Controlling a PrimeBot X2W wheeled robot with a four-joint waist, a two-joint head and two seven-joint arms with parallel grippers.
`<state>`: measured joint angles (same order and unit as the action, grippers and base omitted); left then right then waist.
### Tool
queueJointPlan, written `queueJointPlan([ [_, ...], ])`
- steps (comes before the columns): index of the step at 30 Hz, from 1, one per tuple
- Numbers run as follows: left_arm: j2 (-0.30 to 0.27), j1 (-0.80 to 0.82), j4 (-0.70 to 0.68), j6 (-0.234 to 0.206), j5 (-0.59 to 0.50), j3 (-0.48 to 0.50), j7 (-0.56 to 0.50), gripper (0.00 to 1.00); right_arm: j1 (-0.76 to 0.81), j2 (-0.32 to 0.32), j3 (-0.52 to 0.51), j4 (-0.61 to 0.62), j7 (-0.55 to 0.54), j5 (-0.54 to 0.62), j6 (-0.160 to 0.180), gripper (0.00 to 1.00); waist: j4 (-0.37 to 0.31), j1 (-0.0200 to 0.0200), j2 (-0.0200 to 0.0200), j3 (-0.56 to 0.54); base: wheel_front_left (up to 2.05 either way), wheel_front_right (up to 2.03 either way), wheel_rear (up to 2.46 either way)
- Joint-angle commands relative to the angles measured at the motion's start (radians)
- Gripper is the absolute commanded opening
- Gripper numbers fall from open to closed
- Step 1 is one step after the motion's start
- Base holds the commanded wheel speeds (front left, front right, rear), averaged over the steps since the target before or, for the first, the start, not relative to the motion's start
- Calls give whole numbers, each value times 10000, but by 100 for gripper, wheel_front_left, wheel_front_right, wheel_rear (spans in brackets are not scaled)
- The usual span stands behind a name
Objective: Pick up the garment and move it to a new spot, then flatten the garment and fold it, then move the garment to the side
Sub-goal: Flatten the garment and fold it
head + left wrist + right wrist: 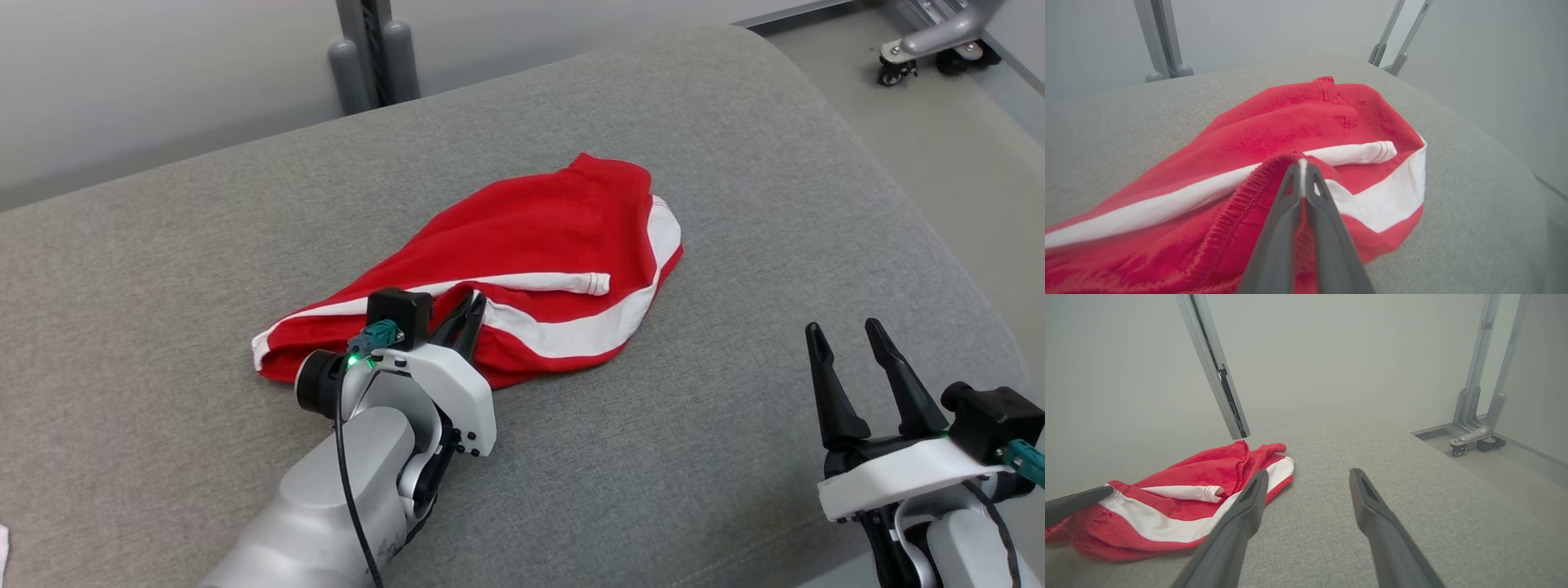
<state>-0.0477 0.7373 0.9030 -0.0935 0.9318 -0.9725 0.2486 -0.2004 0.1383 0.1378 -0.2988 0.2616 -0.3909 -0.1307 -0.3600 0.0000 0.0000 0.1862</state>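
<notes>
- Left end effector [472,306] is seen clenched on the garment [555,229], its two dark fingers pressed together with a fold of red cloth and white edging pinched between them beside the gathered waistband.
- Right end effector [845,331] is seen released, fingers spread and nothing held; it is positioned well apart from the garment, at the near right.
- Garment is found crumpled, red with white bands, lying about the middle of the grey padded surface [775,163].
- Grip point is noted at the garment's near edge; the rest is seen lying on the surface.
- Upright posts [375,57] are noted behind the surface, and a wheeled frame foot [931,45] on the floor at the far right.
</notes>
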Motion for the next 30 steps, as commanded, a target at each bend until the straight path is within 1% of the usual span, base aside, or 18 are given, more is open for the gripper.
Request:
queueJointPlan([
  [1, -58, -34, -145, -66, 2, -89, 105, 0, -88, 116, -144, -158, 53, 90, -1, 100, 356, 0, 0, -173, 0, 0, 0],
  [5, -61, -382, -514, -121, -147, -192, 164, 0, -287, 221, -409, -739, 53, 42, -1, 100, 1023, 0, 0, -438, 0, 0, 0],
  [8, -56, -787, -967, -148, -507, -90, 173, 0, -486, 336, -708, -1413, 51, -130, -1, 100, 1646, 0, 0, -680, 0, 0, 0],
  [12, -87, -1368, -1388, -322, -1136, 243, 176, 0, -870, 439, -968, -2508, 53, -500, -1, 100, 2386, 0, 0, -913, 0, 0, 0],
  [13, -87, -1368, -1388, -322, -1136, 243, 176, 0, -870, 439, -968, -2508, 53, -500, -1, 100, 2386, 0, 0, -913, 0, 0, 0],
  [17, -140, -1977, -1840, -396, -1678, 683, 168, 0, -1266, 524, -1012, -3675, 53, -951, -1, 100, 2975, 0, 0, -1056, 0, 0, 0],
  [24, -124, -2694, -2199, -252, -2252, 1192, 171, 0, -1874, 606, -492, -5205, 53, -1518, -1, 100, 3618, 0, 0, -1101, 0, 0, 0],
  [30, -79, -2864, -2327, -144, -2530, 1403, 172, 0, -2356, 510, 95, -6175, 53, -2075, -1, 100, 3950, 0, 0, -1002, 0, 0, 0],
])
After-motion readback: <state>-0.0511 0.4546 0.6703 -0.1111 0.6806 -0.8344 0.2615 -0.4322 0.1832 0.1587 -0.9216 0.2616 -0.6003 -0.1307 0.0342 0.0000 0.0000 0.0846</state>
